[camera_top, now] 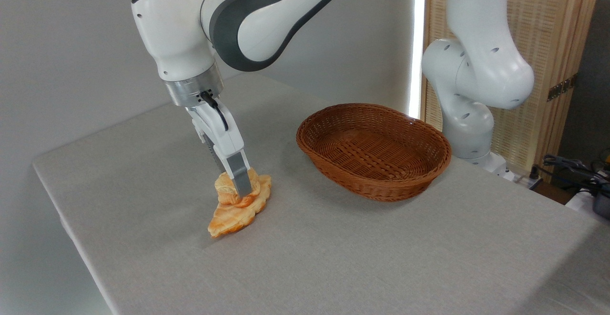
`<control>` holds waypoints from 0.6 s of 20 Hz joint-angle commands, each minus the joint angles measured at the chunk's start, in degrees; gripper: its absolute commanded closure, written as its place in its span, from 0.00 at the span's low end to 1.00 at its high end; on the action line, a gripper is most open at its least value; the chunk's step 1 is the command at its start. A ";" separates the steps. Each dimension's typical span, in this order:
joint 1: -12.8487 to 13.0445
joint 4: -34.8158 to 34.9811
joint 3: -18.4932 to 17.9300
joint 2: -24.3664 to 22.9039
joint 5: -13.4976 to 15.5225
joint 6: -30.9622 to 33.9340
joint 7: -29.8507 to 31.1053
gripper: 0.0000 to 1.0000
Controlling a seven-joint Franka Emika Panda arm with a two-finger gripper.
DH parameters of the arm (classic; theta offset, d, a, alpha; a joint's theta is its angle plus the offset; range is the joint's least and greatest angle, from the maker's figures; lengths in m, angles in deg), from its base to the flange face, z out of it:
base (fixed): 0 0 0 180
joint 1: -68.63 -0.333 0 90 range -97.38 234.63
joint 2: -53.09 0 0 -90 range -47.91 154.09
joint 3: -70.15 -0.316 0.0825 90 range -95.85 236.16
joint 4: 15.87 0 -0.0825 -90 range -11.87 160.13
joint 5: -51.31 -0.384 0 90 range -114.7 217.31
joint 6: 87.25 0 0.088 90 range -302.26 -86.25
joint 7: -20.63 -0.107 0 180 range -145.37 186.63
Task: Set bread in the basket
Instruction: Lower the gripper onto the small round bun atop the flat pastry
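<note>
Down at the left of the table (333,258), near its middle depth: the claw (238,188), tilted a little, fingers around the bread (228,192). One grey finger (241,177) plainly across the right face of the bun; the other hidden behind it, so the exact gap not readable, and whether they are pinching it, hard to say. Bun not lifted, still resting.

Bread: small, chunky, golden-orange with pale folds, sitting on the flat leaf-shaped pastry (238,217). Pastry lying flat on the grey cloth, pointed end toward the near left, touching the bun from beneath and to the right.

To the right and slightly farther back, well apart from both: the basket (381,188) — oval, reddish-brown wicker, thick braided rim, only woven bottom showing inside. Upright on the table.

Above the claw, a white wrist with a metal ring and a short black cable, then the white-and-dark-grey arm (257,24) sweeping up to the right and out of the top edge. Arm base (472,105) standing at the far right corner of the table, just behind the basket. Behind that, a pale slatted wooden screen (548,43); at the far right edge, a tangle of cables (572,167).
</note>
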 commanded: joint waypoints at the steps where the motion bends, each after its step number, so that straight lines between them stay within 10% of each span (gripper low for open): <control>1: 0.08 0.40 -0.45 -0.49 0.01 -0.21 -0.87 0.50; 12: -0.10 0.32 -0.63 -5.93 0.10 1.72 2.29 0.48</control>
